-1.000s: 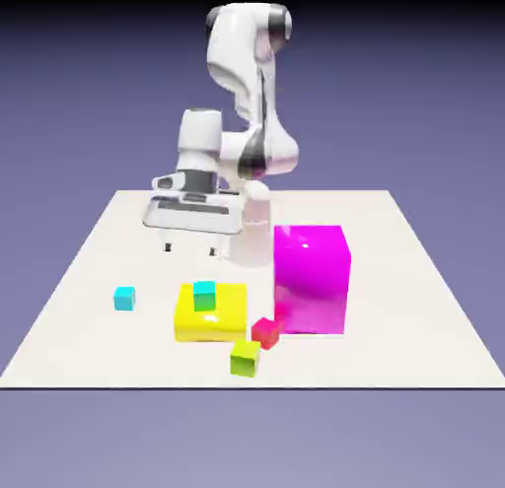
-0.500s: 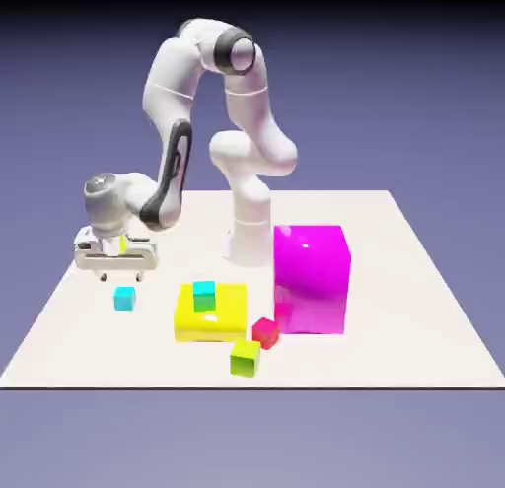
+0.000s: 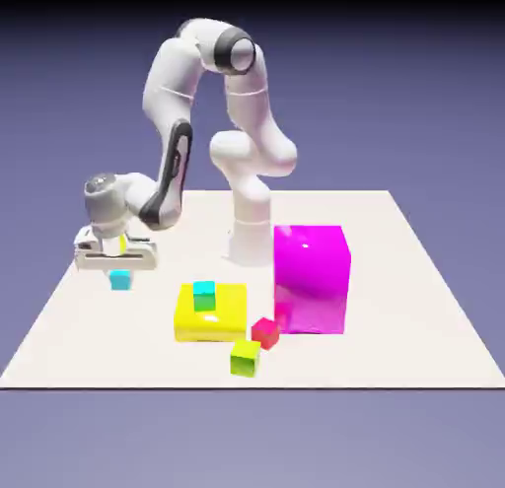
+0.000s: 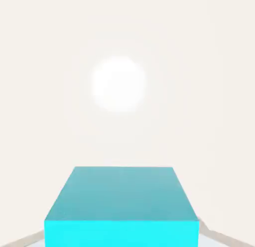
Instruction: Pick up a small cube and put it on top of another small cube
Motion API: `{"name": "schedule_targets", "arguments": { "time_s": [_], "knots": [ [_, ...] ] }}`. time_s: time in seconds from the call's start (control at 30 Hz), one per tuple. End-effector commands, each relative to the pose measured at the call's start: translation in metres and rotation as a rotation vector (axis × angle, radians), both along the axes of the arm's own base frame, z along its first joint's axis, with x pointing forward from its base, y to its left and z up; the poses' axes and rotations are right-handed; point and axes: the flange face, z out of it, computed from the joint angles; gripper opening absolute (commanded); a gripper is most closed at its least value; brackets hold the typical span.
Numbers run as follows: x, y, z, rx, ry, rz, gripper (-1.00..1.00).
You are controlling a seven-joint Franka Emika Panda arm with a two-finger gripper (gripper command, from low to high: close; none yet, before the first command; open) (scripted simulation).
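While the cyan cube (image 4: 122, 196) sits between the finger tips at the bottom of my hand view, I have the tool (image 3: 119, 274) closed on it, gripping it from two opposite sides. In that view I see one cube face in a muted blue and, below it, a brighter cyan one running off the lower edge. On the exterior view, the cube is directly under the hand, toward the exterior view's left; I can't make out from here how its underside stands to the tabletop (image 3: 385, 353).

To the exterior view's right of the cyan cube, I have the teal-topped cube (image 3: 204, 297), with its darker green side toward me. It rests upright on the yellow block (image 3: 229, 325), near that block's left part in the exterior view, and apart from the cube in my grip.

Farther to the right stands the tall magenta block (image 3: 311, 279). By its near lower left corner I see the red cube (image 3: 264, 332), turned at an angle, and nearer the camera the lime cube (image 3: 246, 359). The white arm (image 3: 168, 87) bends high over the tabletop, then down to the hand.
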Motion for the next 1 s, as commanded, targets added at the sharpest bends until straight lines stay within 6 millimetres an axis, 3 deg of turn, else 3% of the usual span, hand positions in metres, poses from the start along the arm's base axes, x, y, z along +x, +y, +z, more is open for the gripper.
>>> {"name": "schedule_targets", "arguments": {
  "time_s": [0.0, 0.27, 0.5, 0.73, 0.97],
  "knots": [
    [0.009, 0.007, 0.003, -0.002, -0.009, -0.029, -1.0],
    [0.072, 0.073, 0.026, 0.011, -0.071, -0.259, -1.0],
    [0.114, 0.141, 0.049, 0.045, -0.104, -0.457, -1.0],
    [0.144, 0.215, 0.073, 0.092, -0.11, -0.65, -1.0],
    [0.158, 0.294, 0.097, 0.143, -0.086, -0.838, -1.0]
  ]
}}
